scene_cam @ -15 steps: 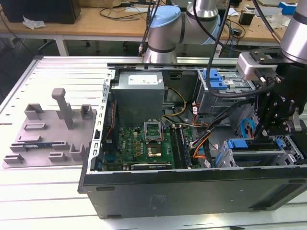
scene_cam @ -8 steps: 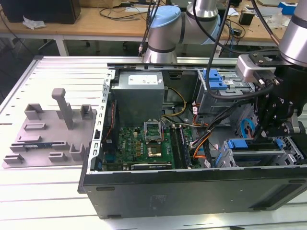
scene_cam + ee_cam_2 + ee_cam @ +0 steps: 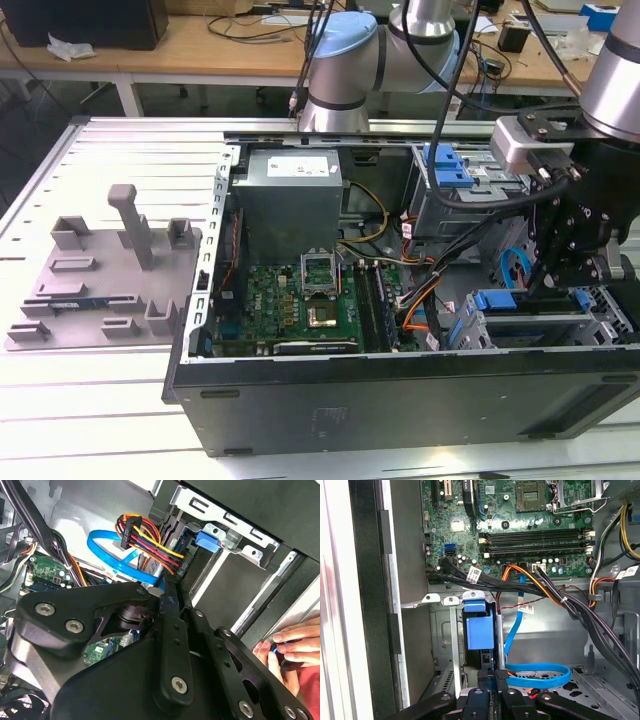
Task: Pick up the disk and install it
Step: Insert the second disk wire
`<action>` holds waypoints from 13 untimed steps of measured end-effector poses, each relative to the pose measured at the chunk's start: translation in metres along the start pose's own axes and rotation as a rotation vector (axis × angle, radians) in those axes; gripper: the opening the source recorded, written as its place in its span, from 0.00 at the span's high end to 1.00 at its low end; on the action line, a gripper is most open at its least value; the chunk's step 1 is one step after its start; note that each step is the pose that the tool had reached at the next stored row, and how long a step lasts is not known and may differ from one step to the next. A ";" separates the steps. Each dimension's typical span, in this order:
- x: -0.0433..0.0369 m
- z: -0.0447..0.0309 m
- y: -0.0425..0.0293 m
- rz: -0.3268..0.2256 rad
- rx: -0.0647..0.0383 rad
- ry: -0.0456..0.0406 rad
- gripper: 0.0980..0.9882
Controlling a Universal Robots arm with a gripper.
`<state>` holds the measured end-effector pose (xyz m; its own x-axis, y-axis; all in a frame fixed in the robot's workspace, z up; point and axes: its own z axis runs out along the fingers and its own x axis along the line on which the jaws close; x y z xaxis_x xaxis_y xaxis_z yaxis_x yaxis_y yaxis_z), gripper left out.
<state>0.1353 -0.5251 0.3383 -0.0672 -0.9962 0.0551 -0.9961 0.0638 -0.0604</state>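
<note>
Fingers [image 3: 548,285] look pinched together over the drive cage in the exterior view, at its right. First wrist view: the disk [image 3: 481,630] is held edge-on between them at its bay, long axis in line with them. Second wrist view: a hand [image 3: 292,645] rests by the case.

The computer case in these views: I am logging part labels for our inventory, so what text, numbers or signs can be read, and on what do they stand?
No text reads in any view.
Power supply: white label, print too small.
Cable tags by the motherboard: blurred marks.
Grey fixture plate: its strip label is blurred.
The disk, held edge-on above the gripper, shows no print.
</note>
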 end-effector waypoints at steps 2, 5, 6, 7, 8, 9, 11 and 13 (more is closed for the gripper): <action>0.0000 0.0001 0.0001 0.000 0.000 -0.0003 0.93; 0.0001 -0.0023 0.0000 0.000 0.000 -0.0002 0.78; 0.0003 -0.0063 -0.0002 0.000 0.000 -0.0002 0.71; 0.0004 -0.0081 -0.0003 0.000 0.000 0.0000 0.71; 0.0005 -0.0099 -0.0004 0.000 0.000 -0.0001 0.71; 0.0008 -0.0143 -0.0007 0.000 0.000 -0.0001 0.71; 0.0010 -0.0205 -0.0011 0.000 0.000 -0.0001 0.71; 0.0001 -0.0323 -0.0016 0.000 0.001 0.0011 0.71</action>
<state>0.1351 -0.5233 0.3706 -0.0672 -0.9962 0.0562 -0.9961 0.0637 -0.0617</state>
